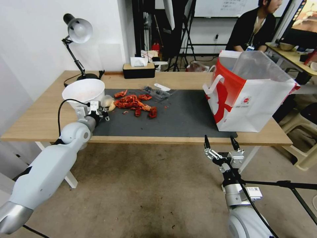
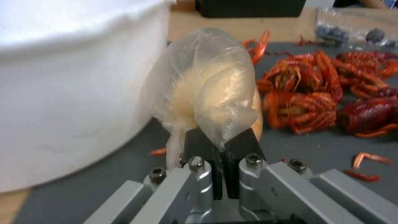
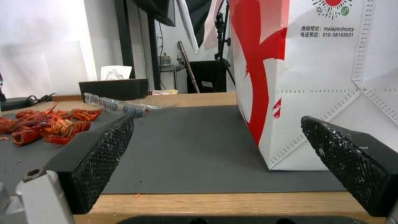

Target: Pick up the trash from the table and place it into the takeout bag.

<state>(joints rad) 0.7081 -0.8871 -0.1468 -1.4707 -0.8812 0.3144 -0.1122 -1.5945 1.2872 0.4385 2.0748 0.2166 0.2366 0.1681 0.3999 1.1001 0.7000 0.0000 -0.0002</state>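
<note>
- The left end effector sits over the left end of the dark mat, its fingers pinched together on the lower fold of a crumpled clear plastic bag with a pale yellow-brown item in it.
- The plastic bag stands just beside the white bucket, near the left edge of the counter, with the crayfish shells heaped next to it toward the mat's middle.
- The takeout bag stands upright at the right end of the mat, well apart from the plastic bag, its mouth open and its clear liner raised.
- Judgement: the hold is on thin film only, so lift straight and slowly, clear of the bucket wall, carry high over the shells, and let go only once well inside the bag's mouth.
- The right end effector hangs in front of the counter's near edge, below the bag, fingers spread wide and holding nothing.
- The left wrist view shows the pinch on the film up close, which the head view cannot resolve.
- The head view gives the whole path from plastic bag to takeout bag.
- The right wrist view shows the bag's base resting flat on the mat, and a flattened clear package toward the far edge.
</note>
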